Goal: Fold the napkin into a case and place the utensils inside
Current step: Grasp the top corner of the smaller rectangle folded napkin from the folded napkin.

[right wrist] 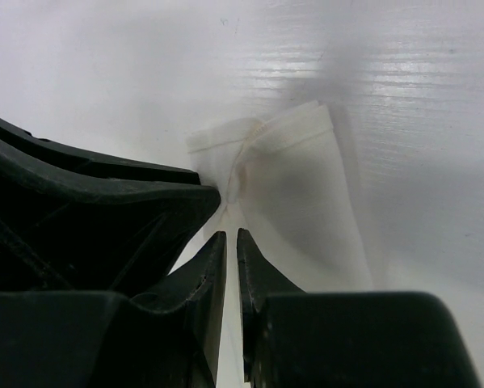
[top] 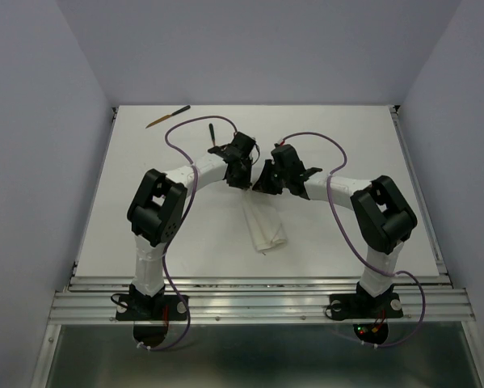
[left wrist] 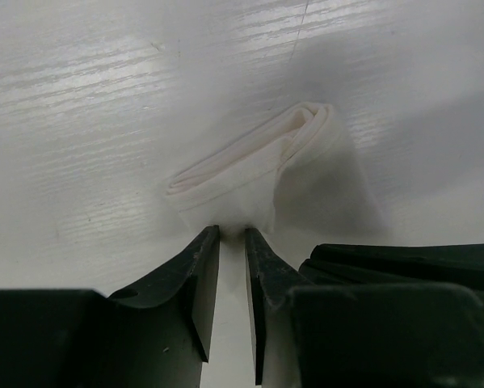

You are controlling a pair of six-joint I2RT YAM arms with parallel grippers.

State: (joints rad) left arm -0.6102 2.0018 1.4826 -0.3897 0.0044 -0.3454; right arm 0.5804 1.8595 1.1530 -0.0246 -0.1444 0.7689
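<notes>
Napkin (top: 266, 226) lies narrow on worktop (top: 347, 162); right fingers (right wrist: 209, 275) nearly shut over its far end for folding; left fingers (left wrist: 197, 267) nearly together, grip unclear.

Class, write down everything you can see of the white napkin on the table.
The napkin is plain white cloth, folded into a long narrow layered strip. It lies near the centre of the white table. The left gripper and right gripper meet its far end, which bulges upward; a pinch cannot be confirmed.

Left pincer (left wrist: 232, 232), right pincer (right wrist: 231, 234), jaws nearly together
</notes>
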